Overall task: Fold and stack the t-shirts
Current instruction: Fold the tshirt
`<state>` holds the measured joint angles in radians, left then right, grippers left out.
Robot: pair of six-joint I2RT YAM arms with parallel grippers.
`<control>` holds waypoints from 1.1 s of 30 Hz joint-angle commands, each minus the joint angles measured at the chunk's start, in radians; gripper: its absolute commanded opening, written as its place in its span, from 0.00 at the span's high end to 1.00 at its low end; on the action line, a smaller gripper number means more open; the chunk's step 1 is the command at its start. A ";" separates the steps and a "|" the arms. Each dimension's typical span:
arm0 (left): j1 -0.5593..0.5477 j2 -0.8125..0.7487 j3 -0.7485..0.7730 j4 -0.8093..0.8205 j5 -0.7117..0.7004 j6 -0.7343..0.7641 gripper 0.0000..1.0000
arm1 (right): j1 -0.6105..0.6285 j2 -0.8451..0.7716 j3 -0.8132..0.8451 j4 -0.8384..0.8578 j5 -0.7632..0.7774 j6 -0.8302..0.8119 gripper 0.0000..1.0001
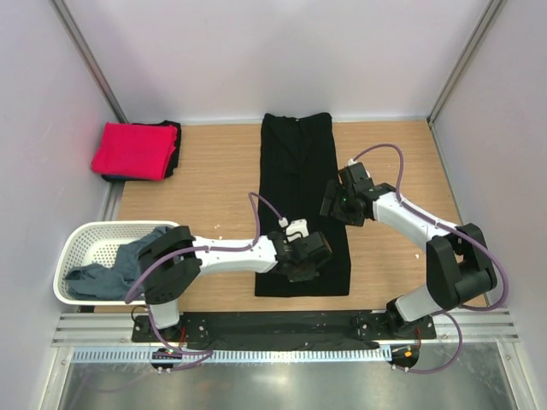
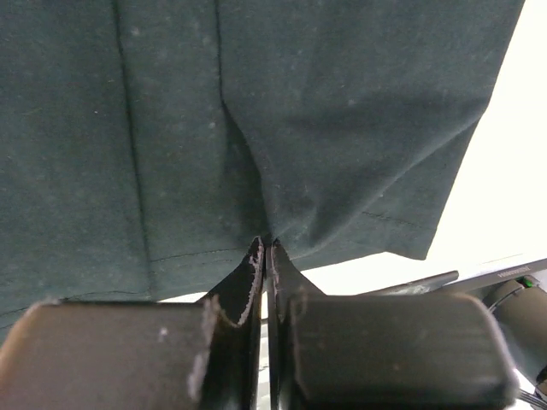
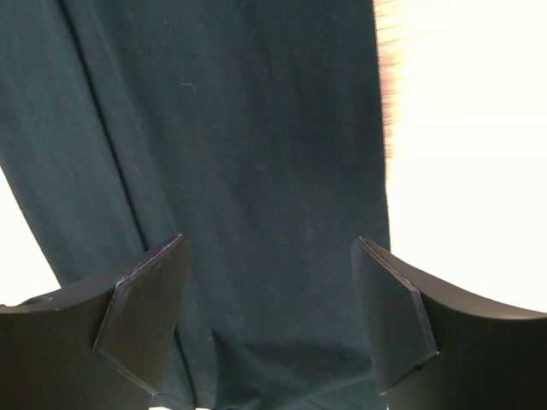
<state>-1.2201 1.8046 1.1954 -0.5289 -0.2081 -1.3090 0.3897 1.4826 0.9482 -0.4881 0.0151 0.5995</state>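
- White lattice laundry basket (image 1: 92,243) sat at the table's (image 1: 214,188) near-left edge, beside the left arm's base.
- Slate grey-blue t-shirt (image 1: 102,275) lay crumpled in the basket, with one part heaped up against its right side.
- Red t-shirt (image 1: 132,150) lay folded in the far-left corner, on top of a dark cloth (image 1: 174,143) that showed along its right and near edges.
- Black t-shirt (image 1: 295,171) lay mid-table as a long narrow strip, running from the far edge toward the arms, sides folded in.
- Left gripper (image 1: 303,260) was down on the strip's near end. In the wrist view its fingers were pressed together (image 2: 266,252), pinching a pucker of the black cloth (image 2: 299,128) just above the hem, with creases fanning out from the pinch.
- Right gripper (image 1: 340,205) was over the strip's right edge, about halfway along. Fingers stood wide apart (image 3: 269,282), nothing between them, with the black cloth (image 3: 256,171) below. Couldn't tell whether the tips touched it.
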 commanded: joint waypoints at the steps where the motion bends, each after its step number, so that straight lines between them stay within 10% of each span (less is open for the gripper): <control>1: 0.010 -0.030 0.029 -0.042 0.009 -0.033 1.00 | 0.002 0.016 0.041 0.054 -0.035 0.037 0.18; 28: 0.022 -0.125 -0.165 -0.003 0.072 -0.337 1.00 | 0.005 0.056 0.074 0.006 -0.024 -0.013 0.17; 33: 0.024 -0.116 -0.085 -0.100 0.006 -0.234 0.76 | 0.005 -0.011 0.067 -0.046 -0.040 -0.023 0.16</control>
<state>-1.1999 1.6901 1.0397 -0.5678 -0.1349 -1.6062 0.3901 1.5444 1.0012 -0.4999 -0.0250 0.5961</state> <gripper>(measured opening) 0.177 0.836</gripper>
